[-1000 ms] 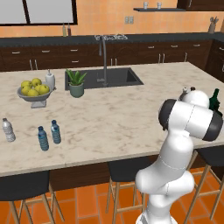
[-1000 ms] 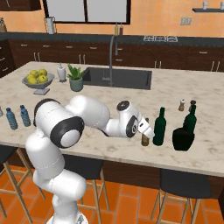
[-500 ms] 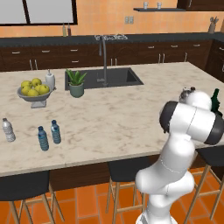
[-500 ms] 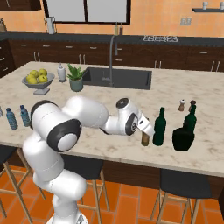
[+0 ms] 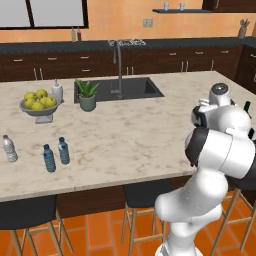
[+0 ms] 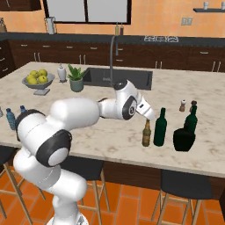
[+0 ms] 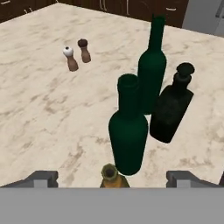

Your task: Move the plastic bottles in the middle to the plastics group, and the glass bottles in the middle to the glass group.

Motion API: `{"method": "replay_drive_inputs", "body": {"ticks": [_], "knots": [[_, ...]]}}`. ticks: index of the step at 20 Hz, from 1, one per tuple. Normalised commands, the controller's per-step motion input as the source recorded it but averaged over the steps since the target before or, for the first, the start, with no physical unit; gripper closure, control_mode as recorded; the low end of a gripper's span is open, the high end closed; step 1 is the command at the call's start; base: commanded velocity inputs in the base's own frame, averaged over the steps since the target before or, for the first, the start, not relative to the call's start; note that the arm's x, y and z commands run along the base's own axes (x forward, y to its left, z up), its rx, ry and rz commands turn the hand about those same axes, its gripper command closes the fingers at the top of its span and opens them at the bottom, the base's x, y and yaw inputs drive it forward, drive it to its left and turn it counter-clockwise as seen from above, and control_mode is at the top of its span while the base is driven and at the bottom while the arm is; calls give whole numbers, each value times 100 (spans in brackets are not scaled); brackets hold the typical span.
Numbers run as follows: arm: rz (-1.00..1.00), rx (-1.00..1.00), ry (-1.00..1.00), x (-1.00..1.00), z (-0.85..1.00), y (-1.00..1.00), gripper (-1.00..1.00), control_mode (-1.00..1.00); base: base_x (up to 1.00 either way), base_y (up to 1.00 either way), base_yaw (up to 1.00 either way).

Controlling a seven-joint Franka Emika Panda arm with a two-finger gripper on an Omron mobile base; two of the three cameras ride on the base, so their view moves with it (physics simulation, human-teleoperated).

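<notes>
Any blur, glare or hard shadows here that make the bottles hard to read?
Hand view: sharp, soft flat light, but the squat dark bottle reads nearly black. Right base view: the brown bottle and the green wine bottle are distinct, with faint shadows. Left base view: the small plastic bottles are slightly soft.

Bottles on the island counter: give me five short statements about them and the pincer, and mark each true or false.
1. The brown bottle stands upright beside the tall green bottle. True.
2. The pincer is shut on the brown bottle. False: its fingers stand apart, open, on either side of the bottle's mouth.
3. The squat dark bottle lies on its side. False: it is upright.
4. The salt and pepper shakers stand apart from the bottles. True.
5. Two blue bottles stand inside the sink. False: they stand on the counter.
</notes>
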Motion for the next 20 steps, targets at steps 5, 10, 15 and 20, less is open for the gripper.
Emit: {"method": "replay_drive_inputs", "body": {"ticks": [5, 10, 15, 20], "knots": [[18, -13, 17, -49, 66, 64, -100, -100, 0, 0, 0], [41, -5, 12, -67, 21, 63, -100, -100, 0, 0, 0], [55, -13, 2, -52, 8, 92, -100, -100, 0, 0, 0], [29, 0, -19, -51, 3, 27, -100, -100, 0, 0, 0]]}}
